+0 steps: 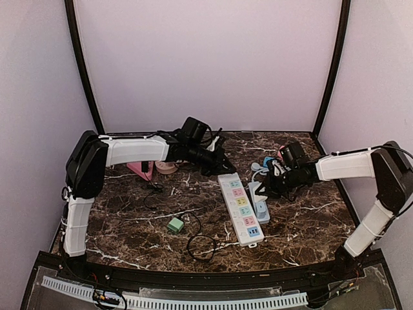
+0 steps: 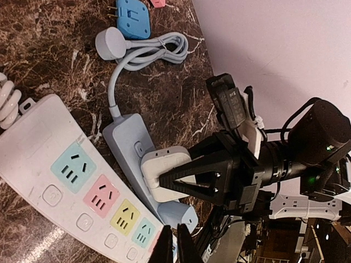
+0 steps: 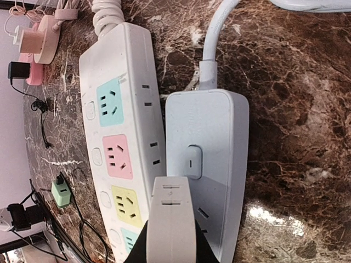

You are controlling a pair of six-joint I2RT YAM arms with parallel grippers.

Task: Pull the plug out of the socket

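Plug (image 2: 164, 170): white block, sitting on the pale blue strip (image 2: 129, 145) near its middle. You can't tell whether it has lifted off the face at all.

L to R in the top view:
- L arm reaches across the back of the table (image 1: 310, 226). L gripper (image 1: 219, 165) hangs above the far end of the white strip (image 1: 241, 208).
- In your L wrist cam its fingertips (image 2: 164, 249) sit close together w/ only a sliver of gap and nothing btwn them.
- Pink items (image 1: 139, 169) lie at back left, under the L arm.
- A green adapter (image 1: 175, 225) sits mid-left, w/ a black cable loop (image 1: 201, 247) just right of it, nearer the front edge.
- The white strip runs diagonally at centre, coloured sockets facing up.
- The pale blue strip lies alongside it on the right; they're touching or nearly so.
- R gripper (image 2: 170, 175) comes in from the right, jaws clamped on the plug's two sides.
- R wrist cam shows the plug btwn its dark fingers (image 3: 137, 252), over the blue strip below the rocker switch (image 3: 192, 161).
- Far back: the blue strip's coiled grey cord (image 2: 159, 46) and a blue adapter (image 2: 133, 16).
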